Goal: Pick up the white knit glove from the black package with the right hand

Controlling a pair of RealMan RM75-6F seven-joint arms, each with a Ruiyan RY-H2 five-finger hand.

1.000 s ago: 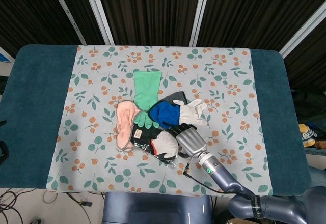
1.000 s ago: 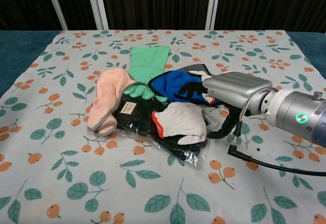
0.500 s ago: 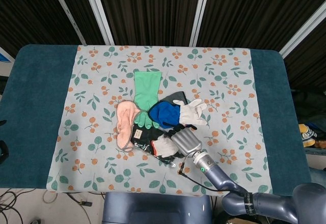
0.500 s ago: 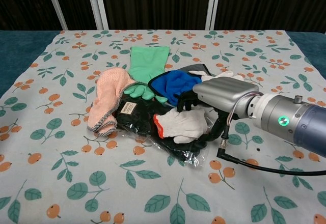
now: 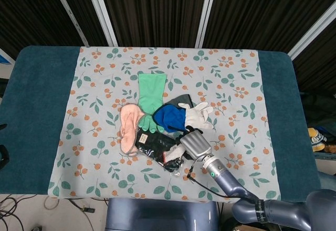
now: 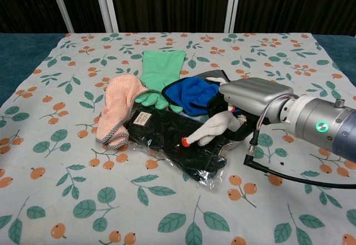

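My right hand [image 6: 253, 97] [image 5: 195, 144] grips the white knit glove [image 6: 212, 128] [image 5: 176, 153] with its red-trimmed cuff to the left, still over the black package [image 6: 172, 139] [image 5: 156, 146]. The package, black gloves in a clear wrapper, lies flat on the cloth just left of the hand. Most of the white glove is hidden under the hand in the head view. My left hand just shows at the left edge of the head view.
A pink knit glove [image 6: 115, 111], a green rubber glove [image 6: 158, 72], a blue glove [image 6: 193, 93] and another white knit glove [image 5: 198, 115] lie clustered behind and left of the package on the floral cloth [image 6: 67, 200]. A black cable [image 6: 289, 179] trails from my right wrist.
My right hand closed on the white glove, which still lies partly over the black package. The glove bunched in the hand.
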